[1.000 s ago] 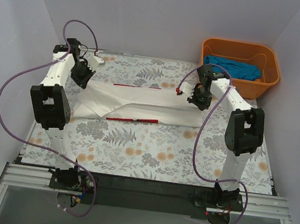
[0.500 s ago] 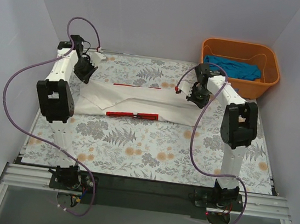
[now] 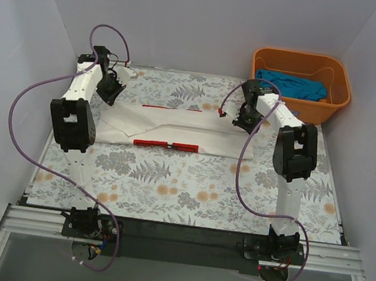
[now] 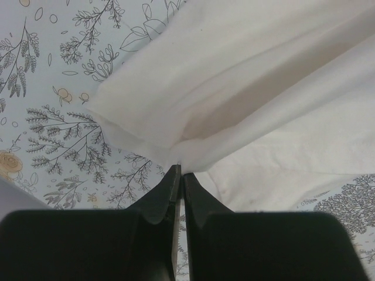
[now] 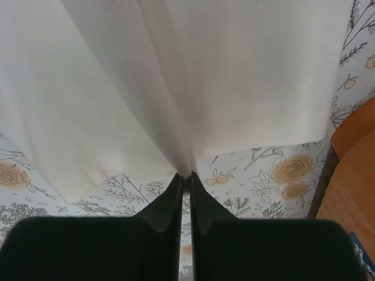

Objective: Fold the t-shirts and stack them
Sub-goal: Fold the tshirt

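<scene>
Our left claw (image 4: 179, 171) pinches the white t-shirt (image 4: 252, 88) right at its tips | our right claw (image 5: 184, 177) pinches the shirt's other end | the shirt stretches between both claws on the flowery table (image 3: 168, 186) | the blue t-shirt (image 3: 289, 84) sits in the orange basket (image 3: 303, 56)

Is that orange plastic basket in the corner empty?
No, a crumpled teal-blue t-shirt lies inside the orange plastic basket.
</scene>
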Robot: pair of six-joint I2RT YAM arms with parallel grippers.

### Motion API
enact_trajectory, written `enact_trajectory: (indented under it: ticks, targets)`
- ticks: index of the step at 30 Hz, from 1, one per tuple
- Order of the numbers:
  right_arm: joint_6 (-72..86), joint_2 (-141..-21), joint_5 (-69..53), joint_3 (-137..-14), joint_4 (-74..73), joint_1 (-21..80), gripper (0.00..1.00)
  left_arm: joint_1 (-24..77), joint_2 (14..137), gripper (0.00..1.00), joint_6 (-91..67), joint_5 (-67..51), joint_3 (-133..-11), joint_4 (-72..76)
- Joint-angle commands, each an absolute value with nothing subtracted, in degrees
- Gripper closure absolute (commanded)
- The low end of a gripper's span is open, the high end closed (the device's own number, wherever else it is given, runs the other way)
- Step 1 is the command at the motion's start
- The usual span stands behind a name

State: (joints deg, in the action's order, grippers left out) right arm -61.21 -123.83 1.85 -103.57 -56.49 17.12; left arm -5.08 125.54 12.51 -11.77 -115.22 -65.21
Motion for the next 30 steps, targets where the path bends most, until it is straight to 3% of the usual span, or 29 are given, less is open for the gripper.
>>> enact_trajectory:
  ticks: [1, 2, 3, 4, 6, 14, 18, 30]
  targets:
    - [-64.17, -125.50, 5.53, -107.57, -57.57, 16.70, 0.85, -5.19, 126.03, 0.92, 10.64, -9.41, -116.36, -62.49]
    - [-63.81, -125.68, 6.06, -108.10, -57.57, 16.70, 0.77, -5.27, 126.30, 0.87, 9.85, -9.40, -116.89, -63.10]
    - [-63.63, -125.60, 6.76, -109.06, -57.57, 16.70, 0.62, -5.45, 126.21, 0.83, 8.63, -9.67, -117.33, -63.54]
    - [-63.02, -124.81, 6.94, -109.33, -57.66, 16.53, 0.54, -6.15, 126.04, 0.76, 7.92, -10.45, -117.68, -64.15]
    - [-62.06, -123.49, 6.51, -109.51, -57.74, 16.44, 0.46, -7.11, 124.72, 0.73, 5.82, -11.25, -117.34, -65.65]
    - [-54.78, -113.03, 0.45, -97.39, -59.85, 16.00, 0.45, -15.37, 119.89, 0.59, -3.16, -20.28, -112.60, -72.33]
    - [-49.77, -112.15, -6.14, -94.14, -62.05, 15.82, 0.46, -17.31, 115.85, 0.55, -5.01, -23.20, -101.90, -71.72]
    - [-48.78, -116.54, -7.91, -91.85, -57.13, 16.08, 0.45, -17.75, 114.17, 0.53, -11.06, -24.96, -89.39, -65.31]
